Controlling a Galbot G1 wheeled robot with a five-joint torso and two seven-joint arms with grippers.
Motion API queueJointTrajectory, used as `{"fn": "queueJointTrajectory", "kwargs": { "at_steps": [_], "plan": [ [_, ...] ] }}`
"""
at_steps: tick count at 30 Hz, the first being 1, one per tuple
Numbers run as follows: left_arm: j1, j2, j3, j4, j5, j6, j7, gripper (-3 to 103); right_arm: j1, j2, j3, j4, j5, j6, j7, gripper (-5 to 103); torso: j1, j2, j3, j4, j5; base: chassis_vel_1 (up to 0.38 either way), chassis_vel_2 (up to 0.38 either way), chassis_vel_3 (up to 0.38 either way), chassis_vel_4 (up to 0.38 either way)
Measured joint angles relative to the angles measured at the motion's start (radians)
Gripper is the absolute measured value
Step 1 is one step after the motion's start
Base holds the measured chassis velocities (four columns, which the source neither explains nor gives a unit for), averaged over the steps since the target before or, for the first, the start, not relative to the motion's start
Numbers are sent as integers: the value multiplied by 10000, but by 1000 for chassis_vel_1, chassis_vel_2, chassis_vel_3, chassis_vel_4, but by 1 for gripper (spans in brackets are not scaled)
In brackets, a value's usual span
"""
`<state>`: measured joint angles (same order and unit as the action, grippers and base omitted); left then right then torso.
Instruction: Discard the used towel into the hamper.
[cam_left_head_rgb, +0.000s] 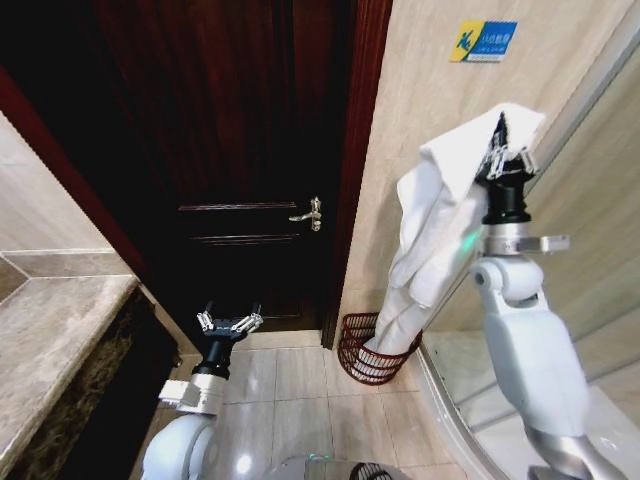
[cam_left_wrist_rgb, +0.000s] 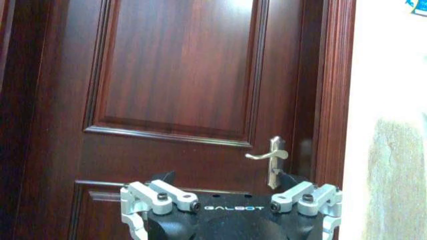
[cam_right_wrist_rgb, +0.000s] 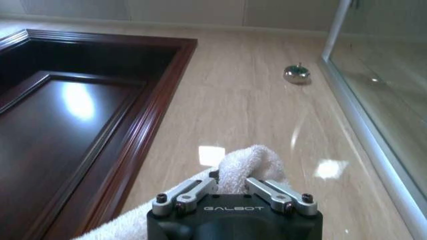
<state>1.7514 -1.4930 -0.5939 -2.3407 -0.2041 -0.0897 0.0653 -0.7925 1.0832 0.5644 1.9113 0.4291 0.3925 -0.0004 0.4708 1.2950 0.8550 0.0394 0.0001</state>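
At the far left of the head view, a grey-brown stone countertop (cam_left_head_rgb: 60, 330) runs along the wall, and beside it the left gripper (cam_left_head_rgb: 229, 322) hangs low over the pale tiled floor (cam_left_head_rgb: 300, 385), its metal fingers (cam_left_head_rgb: 207, 321) spread wide apart and holding nothing, pointed toward the dark reddish-brown panelled wooden door (cam_left_head_rgb: 230, 150). The left wrist view shows the same released fingers (cam_left_wrist_rgb: 150, 196) splayed to either side in front of the door (cam_left_wrist_rgb: 180, 75), with the metal lever door handle (cam_left_wrist_rgb: 270, 157) seen above them, apart from the gripper. In the head view that handle (cam_left_head_rgb: 308, 214) sits near the door's right edge, next to the dark wooden door frame (cam_left_head_rgb: 355, 160). Right of the frame, against the beige tiled wall (cam_left_head_rgb: 420, 120), the small dark reddish-brown open-weave hamper (cam_left_head_rgb: 352, 350) stands on the floor at the foot of the wall. The white terry towel (cam_left_head_rgb: 425, 230) hangs in a long fold from the raised right gripper (cam_left_head_rgb: 503, 150), and its lower end reaches down inside the hamper. The right gripper is clenched on the towel's top edge, high up beside the wall and just below a blue and yellow sign (cam_left_head_rgb: 483, 41). The right wrist view shows its fingers (cam_right_wrist_rgb: 273, 192) pinched close together around a bunched ridge of the towel (cam_right_wrist_rgb: 250, 162), with a small round chrome wall fitting (cam_right_wrist_rgb: 296, 73) farther off on the beige tile. At the right edge, the curved glass shower enclosure (cam_left_head_rgb: 600, 180) stands behind the right arm.
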Motion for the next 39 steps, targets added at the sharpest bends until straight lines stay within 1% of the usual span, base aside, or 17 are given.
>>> {"fn": "queueJointTrajectory", "kwargs": {
  "at_steps": [4, 7, 9, 11, 12, 19, 28, 39],
  "plan": [
    [0, -1, 1, 0, -1, 0, 0, 100, -510, 173, 41, 103, -99, 119, -82, 4, 0, 0, 0, 3, -4, 0, 0, 0, 0],
    [-1, 0, 0, 0, 0, 0, 0, 100, -990, 307, 92, 195, -225, 261, -209, 4, 1, 0, 0, 2, 3, 0, 0, 0, 0],
    [-1, 0, 0, 0, 0, 0, 0, 100, -1248, 366, 176, 255, -265, 362, -276, 4, 0, 0, 0, 1, -4, 0, 0, 0, 0],
    [0, -1, 1, 0, 0, 0, 0, 100, -1325, 394, 212, 256, -274, 403, -294, 4, 0, 0, 0, 3, -6, 0, 0, 0, 0],
    [-1, 0, 0, 0, 0, 0, 0, 100, -1477, 454, 278, 255, -299, 477, -336, 4, 0, 0, 0, 1, 1, 0, 0, 0, 0],
    [-1, 0, 0, 0, 0, 0, 0, 100, -2103, 691, 464, 203, -410, 797, -490, 4, 0, 0, 0, 1, -1, 0, 0, 0, 0],
    [-1, 0, 0, 0, 0, 0, 0, 100, -2179, 785, 446, 7, -500, 996, -557, 4, 0, 0, 0, 2, -1, 0, 0, 0, 0],
    [-1, 0, 0, 0, 0, 0, 0, 100, -2336, 1138, 315, -704, -838, 1409, -801, 4, 0, 0, 0, 2, -2, 0, 0, 0, 0]
  ]
}}
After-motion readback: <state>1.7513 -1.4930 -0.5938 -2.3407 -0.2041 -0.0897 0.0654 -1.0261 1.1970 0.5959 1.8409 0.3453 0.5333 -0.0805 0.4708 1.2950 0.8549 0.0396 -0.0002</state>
